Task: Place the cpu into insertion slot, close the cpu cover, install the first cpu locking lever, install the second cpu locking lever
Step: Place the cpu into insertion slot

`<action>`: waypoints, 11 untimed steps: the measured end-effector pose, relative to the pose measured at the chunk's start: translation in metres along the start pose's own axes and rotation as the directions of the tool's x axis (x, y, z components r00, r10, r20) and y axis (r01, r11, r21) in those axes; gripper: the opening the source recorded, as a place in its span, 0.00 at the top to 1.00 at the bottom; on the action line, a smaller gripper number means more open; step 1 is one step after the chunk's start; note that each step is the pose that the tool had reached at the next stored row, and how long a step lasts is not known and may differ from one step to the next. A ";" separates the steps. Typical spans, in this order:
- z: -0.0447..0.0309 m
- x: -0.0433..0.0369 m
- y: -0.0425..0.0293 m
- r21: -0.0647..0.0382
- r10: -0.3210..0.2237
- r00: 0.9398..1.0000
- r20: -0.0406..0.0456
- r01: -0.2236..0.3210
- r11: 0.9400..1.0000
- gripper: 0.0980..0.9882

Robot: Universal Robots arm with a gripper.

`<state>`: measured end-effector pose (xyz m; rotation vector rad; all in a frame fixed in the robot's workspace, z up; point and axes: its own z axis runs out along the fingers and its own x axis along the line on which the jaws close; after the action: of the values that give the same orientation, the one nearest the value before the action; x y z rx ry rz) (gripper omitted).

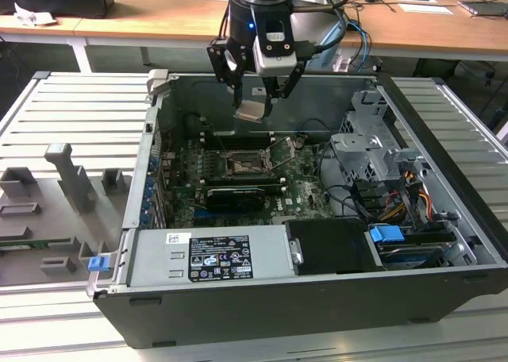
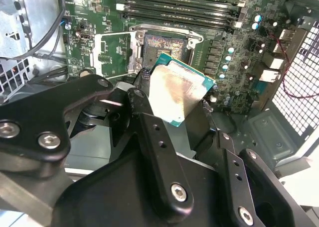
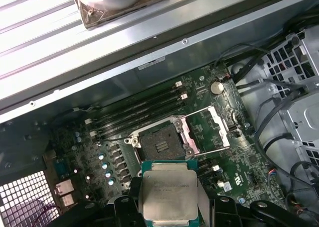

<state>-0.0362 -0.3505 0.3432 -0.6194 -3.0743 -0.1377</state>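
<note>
The gripper point(image 1: 254, 102) hangs inside an open computer case point(image 1: 238, 306) that lies on its side on a slatted metal bench point(image 1: 71, 116). Its two dark fingers are pressed in against opposite edges of the cpu point(image 3: 168, 197), pinching it between them. The chip's pale metal face shows in both wrist views, with a thin green border around it, and in the exterior view it sits slightly tilted.

The cpu is in the air above the insertion slot point(image 3: 159, 143) and clear of it, nothing touching. The slot itself lies uncovered on the green motherboard point(image 3: 239, 162), its dark contact field exposed inside the silvery rim. The cpu cover point(image 3: 213, 130) is swung back on its hinge and rests just beside the slot, with the board showing through its large cut-out.

On the other side of the slot from the gripper run the long black memory slots point(image 3: 134, 110), side by side. A round coin cell point(image 3: 217, 87) sits on the board beyond the cover. In the exterior view, a grey power supply point(image 1: 210, 255) lies nearer the camera than the slot, and a metal drive cage point(image 1: 369, 152) stands to the exterior view's right of it.
</note>
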 end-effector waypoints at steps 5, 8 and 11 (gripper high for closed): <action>0.0009 0.0000 -0.0001 0.000 0.012 1.000 0.001 -0.012 1.000 0.52; 0.0014 0.0000 -0.0001 0.000 0.019 1.000 0.002 -0.019 1.000 0.52; 0.0020 0.0000 -0.0002 -0.001 0.029 1.000 0.002 -0.029 1.000 0.52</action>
<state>-0.0362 -0.3505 0.3412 -0.6643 -3.0662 -0.1377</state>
